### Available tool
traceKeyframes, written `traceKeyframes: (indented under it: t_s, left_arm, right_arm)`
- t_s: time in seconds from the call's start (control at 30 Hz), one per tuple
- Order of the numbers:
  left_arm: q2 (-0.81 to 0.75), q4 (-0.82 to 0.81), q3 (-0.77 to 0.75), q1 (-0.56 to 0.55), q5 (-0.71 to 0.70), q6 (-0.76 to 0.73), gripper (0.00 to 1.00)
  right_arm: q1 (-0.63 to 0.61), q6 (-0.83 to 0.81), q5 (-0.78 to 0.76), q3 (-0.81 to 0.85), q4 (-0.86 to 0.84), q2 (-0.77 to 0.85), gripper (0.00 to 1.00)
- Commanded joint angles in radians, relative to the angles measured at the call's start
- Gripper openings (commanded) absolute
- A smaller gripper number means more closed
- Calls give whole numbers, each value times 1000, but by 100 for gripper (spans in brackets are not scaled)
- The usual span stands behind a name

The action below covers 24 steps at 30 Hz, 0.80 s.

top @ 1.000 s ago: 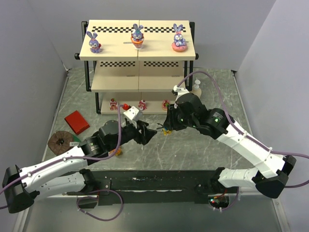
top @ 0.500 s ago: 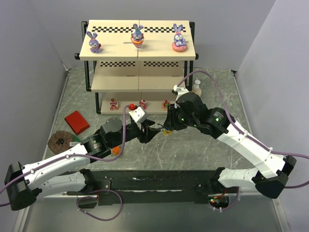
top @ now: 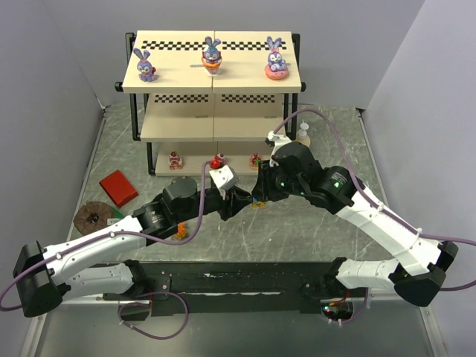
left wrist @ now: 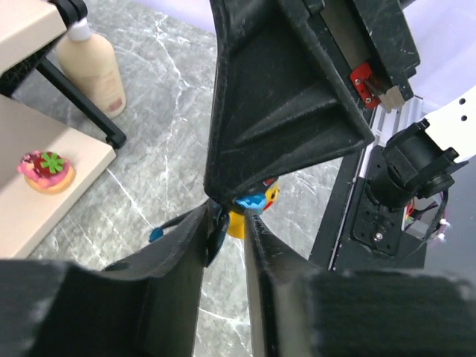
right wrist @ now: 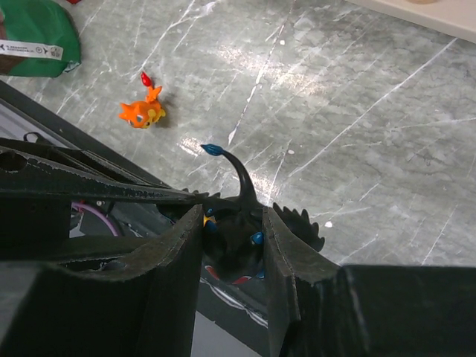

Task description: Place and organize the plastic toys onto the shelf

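Right pincer (right wrist: 232, 216) clamps a dark winged toy (right wrist: 232, 242) with a blue-tipped tail.

A grey-green marble-patterned surface (top: 297, 223) with pale veins fills the middle of the scene. Plain matte lavender-grey panels enclose it on three sides: a back wall (top: 223, 15), a left wall (top: 37, 97) and a right wall (top: 431, 89). Soft, even light falls from above, leaving only faint shadows on the stone pattern
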<state>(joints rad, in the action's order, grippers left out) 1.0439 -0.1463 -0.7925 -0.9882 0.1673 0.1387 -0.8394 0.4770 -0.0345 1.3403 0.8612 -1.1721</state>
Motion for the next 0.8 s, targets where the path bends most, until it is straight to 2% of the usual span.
traceKeyframes:
  t_s: [0.0,0.07,0.13,0.23,0.4,0.5,0.73,0.77]
  left_arm:
    - [8,-30,-45,-4,34,-21,29]
    - [11,-29,-48,-4,37,-24,21]
    - [15,-21,-51,-6,35,-25,21]
    - [12,-4,-54,-6,32,-30,24]
    - [5,13,-54,-6,37,-40,36]
    - [11,31,-57,-4,25,-48,37]
    - [25,22,-59,-4,20,-50,20]
    - [28,21,-59,-4,21,-50,15]
  right_arm:
    - [8,-11,5,19,-25,38,0]
    - [8,-11,7,17,-27,43,0]
    - [11,-6,5,17,-27,45,0]
    - [11,-6,2,20,-25,45,0]
    - [16,-6,-1,25,-24,45,0]
    - [16,-5,1,25,-24,46,0]
    - [16,-6,10,22,-31,51,0]
    - [16,-8,13,22,-31,51,0]
